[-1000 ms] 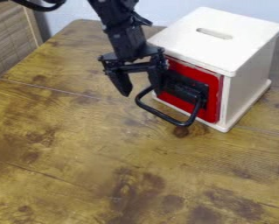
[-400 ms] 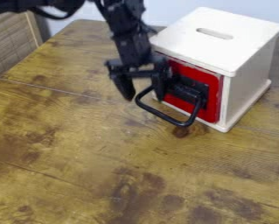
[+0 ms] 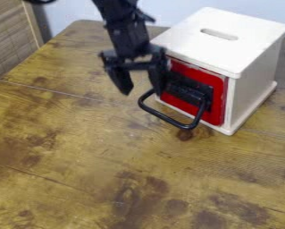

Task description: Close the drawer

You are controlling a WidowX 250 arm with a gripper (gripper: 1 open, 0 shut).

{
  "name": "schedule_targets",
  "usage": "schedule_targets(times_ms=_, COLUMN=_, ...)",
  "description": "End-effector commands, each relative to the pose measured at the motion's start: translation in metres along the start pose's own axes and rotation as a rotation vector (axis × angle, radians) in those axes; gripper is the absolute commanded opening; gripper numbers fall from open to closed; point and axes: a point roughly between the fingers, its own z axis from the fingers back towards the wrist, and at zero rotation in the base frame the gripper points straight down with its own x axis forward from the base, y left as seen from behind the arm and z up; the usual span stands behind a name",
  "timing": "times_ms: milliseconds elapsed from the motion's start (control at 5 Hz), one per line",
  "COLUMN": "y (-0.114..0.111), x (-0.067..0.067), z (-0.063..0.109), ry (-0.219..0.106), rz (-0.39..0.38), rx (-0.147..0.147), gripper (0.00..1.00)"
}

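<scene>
Drawer (image 3: pixel 190 89) first: red front panel w/ black frame, set in the side of a cream wooden cube (image 3: pixel 234 55) that faces me, at the right-rear of the wooden table (image 3: pixel 73 161). From my cam angle the panel looks about flush w/ the cube face, or very nearly; I can't tell if a small gap is left. Big black wire loop handle (image 3: pixel 172 112) hangs off the front, sticking out and down toward the tabletop, its lower end close to the wood.

Gripper (image 3: pixel 141 73) is black, coming in from the top-left on a dark arm (image 3: pixel 118 22). Jaws are spread apart, nothing clamped between them. One finger (image 3: pixel 121 79) sits left, clear of the cube; the other is right up against the left edge of the red panel, looks like touching, but contact isn't certain at this res. Tips point down, above the near end of the loop handle, not around it.

Cube top has one narrow slot (image 3: pixel 221 35). Table is worn, stained planks. Slatted wooden piece (image 3: pixel 10 36) at upper left, beyond the table edge.
</scene>
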Motion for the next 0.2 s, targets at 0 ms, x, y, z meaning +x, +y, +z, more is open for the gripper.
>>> schedule_targets(times_ms=0, y=-0.0112, x=0.0177, z=0.0275, ry=-0.087, rz=-0.026, rx=-0.007, gripper=1.00)
